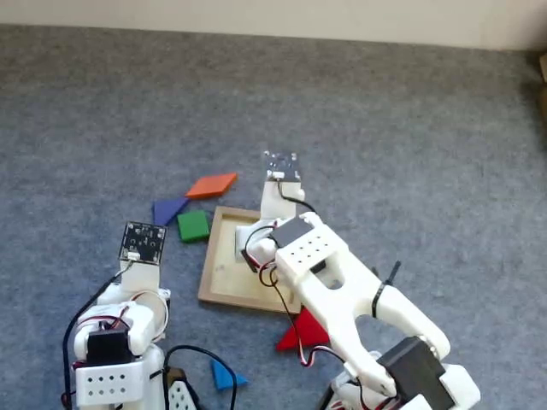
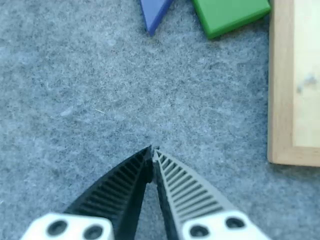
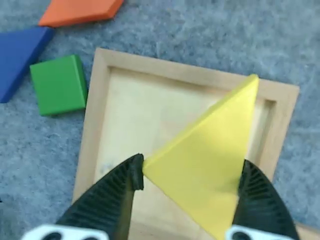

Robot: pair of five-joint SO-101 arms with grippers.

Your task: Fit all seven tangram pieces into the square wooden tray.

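Right gripper (image 3: 192,167) clamps the yellow triangle (image 3: 207,150) over the tray (image 3: 95,115) in its wrist view. Left gripper (image 2: 152,152) is pinched shut, empty, over carpet (image 2: 75,100) beside the tray. High view adds a red piece (image 1: 291,340) and small blue piece (image 1: 224,374) by the arm bases.

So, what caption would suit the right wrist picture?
The right gripper holds a yellow triangle over the wooden tray.

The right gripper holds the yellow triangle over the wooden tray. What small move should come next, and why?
Probably the right gripper should draw the large yellow triangle slightly inward before lowering it. Its far tip appears to overlap the rim of the square wooden tray, so lowering now would likely leave it on the rim.
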